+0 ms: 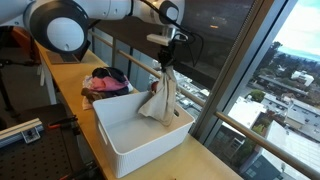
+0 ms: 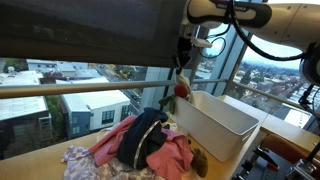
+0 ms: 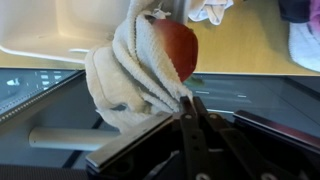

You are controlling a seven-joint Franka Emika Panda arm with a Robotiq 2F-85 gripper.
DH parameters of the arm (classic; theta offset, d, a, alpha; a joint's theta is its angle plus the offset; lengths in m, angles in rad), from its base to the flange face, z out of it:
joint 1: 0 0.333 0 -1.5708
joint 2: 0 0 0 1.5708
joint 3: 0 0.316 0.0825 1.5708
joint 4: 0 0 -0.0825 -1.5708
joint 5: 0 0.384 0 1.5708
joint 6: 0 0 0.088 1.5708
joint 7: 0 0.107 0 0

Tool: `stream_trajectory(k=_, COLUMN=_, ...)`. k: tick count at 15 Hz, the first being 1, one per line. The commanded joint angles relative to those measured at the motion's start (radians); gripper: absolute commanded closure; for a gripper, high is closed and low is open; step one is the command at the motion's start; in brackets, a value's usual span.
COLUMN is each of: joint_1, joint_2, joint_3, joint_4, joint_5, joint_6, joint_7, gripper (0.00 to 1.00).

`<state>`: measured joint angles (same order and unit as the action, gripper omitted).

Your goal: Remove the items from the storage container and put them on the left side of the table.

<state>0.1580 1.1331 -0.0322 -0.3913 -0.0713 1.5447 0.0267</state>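
My gripper (image 1: pixel 166 60) is shut on a beige cloth (image 1: pixel 158 100) with a round red object against it. The cloth hangs down from it above the far edge of the white storage container (image 1: pixel 130 140). In the wrist view the closed fingers (image 3: pixel 186 103) pinch a corner of the cloth (image 3: pixel 140 65). It also shows as a small hanging cloth (image 2: pixel 181 88) under the gripper (image 2: pixel 184 62), left of the container (image 2: pixel 215 125). The container's inside looks bare where I can see it.
A pile of pink, dark and patterned clothes (image 2: pixel 140 145) lies on the wooden table (image 1: pixel 65 75) beside the container. It also shows behind the container (image 1: pixel 105 82). A glass window and railing run along the table's far edge.
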Motion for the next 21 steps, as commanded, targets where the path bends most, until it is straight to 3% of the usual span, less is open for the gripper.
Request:
stream_trajectory(k=1, joint_1=0.052, joint_2=-0.085, joint_3=0.002, joint_4=-0.007, joint_5=-0.016, joint_6=-0.038, joint_7=-0.015, gripper=0.99)
stream_trajectory(k=12, joint_1=0.169, joint_2=-0.235, joint_3=0.015, joint_4=-0.015, joint_5=-0.023, joint_6=-0.168, joint_7=-0.014, gripper=0.99)
stream_trajectory(k=21, joint_1=0.406, joint_2=-0.258, joint_3=0.003, joint_4=-0.011, joint_5=-0.109, joint_6=-0.19, joint_7=0.022, gripper=0.99)
